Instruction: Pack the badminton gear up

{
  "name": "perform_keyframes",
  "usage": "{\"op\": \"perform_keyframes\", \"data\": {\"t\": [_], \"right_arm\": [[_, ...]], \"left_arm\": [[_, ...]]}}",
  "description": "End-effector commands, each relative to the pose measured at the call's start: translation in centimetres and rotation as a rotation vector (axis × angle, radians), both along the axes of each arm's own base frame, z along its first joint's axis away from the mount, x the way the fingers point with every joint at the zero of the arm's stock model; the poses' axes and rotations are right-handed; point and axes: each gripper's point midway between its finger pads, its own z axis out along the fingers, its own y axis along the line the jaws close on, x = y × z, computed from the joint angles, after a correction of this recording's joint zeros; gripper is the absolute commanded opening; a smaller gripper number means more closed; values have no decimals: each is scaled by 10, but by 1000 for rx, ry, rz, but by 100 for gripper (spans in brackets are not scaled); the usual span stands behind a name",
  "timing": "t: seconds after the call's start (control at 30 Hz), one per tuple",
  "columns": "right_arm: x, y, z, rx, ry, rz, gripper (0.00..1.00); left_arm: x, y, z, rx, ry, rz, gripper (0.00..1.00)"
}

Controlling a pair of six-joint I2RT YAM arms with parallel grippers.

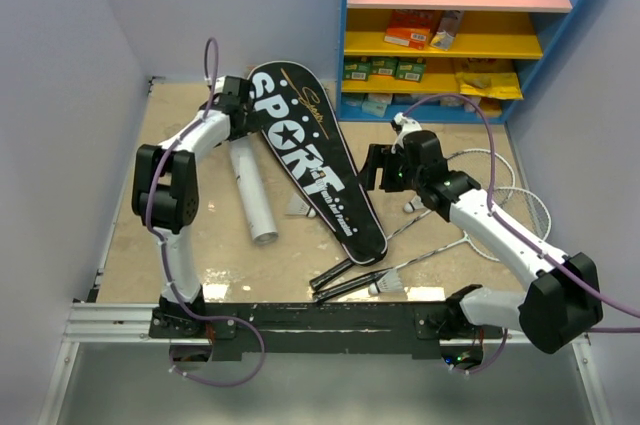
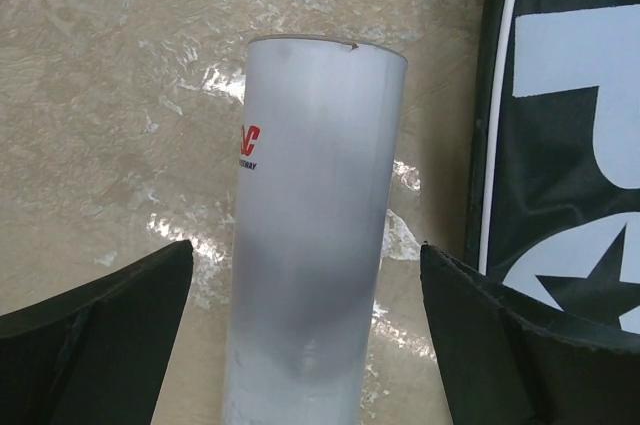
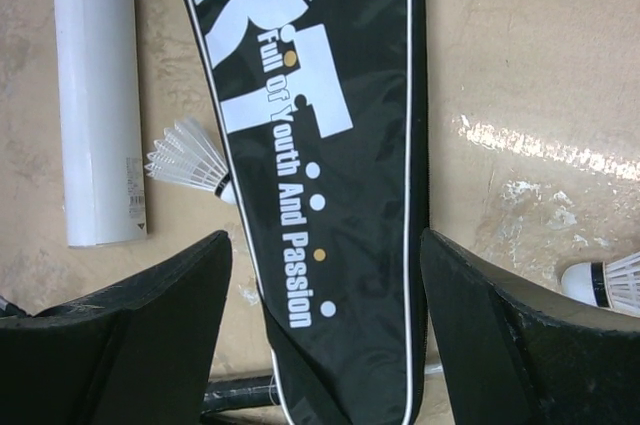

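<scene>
Left gripper (image 2: pixel 307 250) spread wide, empty, framing tube (image 2: pixel 315 195) end on table (image 2: pixel 100 95), beside bag (image 2: pixel 560 145). Right gripper (image 3: pixel 325 235) likewise spread, empty, above bag middle. Risk: smooth round tube rolls or squirts out on off-centre close.

The long white tube (image 2: pixel 315 225) runs from 6 o'clock up toward 12 o'clock on the mottled beige surface (image 2: pixel 110 95), with small red lettering near its far end. The left end effector (image 2: pixel 307 250) straddles it, jaws spread wide, neither touching it. The black bag (image 2: pixel 570 145), white-lettered, lies at 3 o'clock.
</scene>
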Motion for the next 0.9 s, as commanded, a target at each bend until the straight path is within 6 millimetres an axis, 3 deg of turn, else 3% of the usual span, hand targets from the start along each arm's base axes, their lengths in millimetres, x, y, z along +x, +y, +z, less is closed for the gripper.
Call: {"op": "perform_keyframes", "data": {"t": [0.0, 0.27, 0.5, 0.6, 0.73, 0.87], "right_arm": [[-2, 3, 12, 25, -45, 19, 79], [-5, 3, 2, 29, -20, 8, 78], [-8, 0, -3, 12, -10, -1, 77], [-7, 1, -5, 9, -4, 2, 73], [-7, 4, -7, 6, 4, 13, 67], [-5, 6, -6, 5, 3, 16, 67]], "left_arm": [[22, 4, 2, 19, -34, 0, 99], [28, 5, -34, 61, 43, -46, 99], [29, 9, -48, 98, 58, -84, 98], [29, 9, -53, 98, 60, -105, 88], [26, 9, -58, 102, 63, -123, 62], [20, 10, -55, 90, 61, -130, 49]]}}
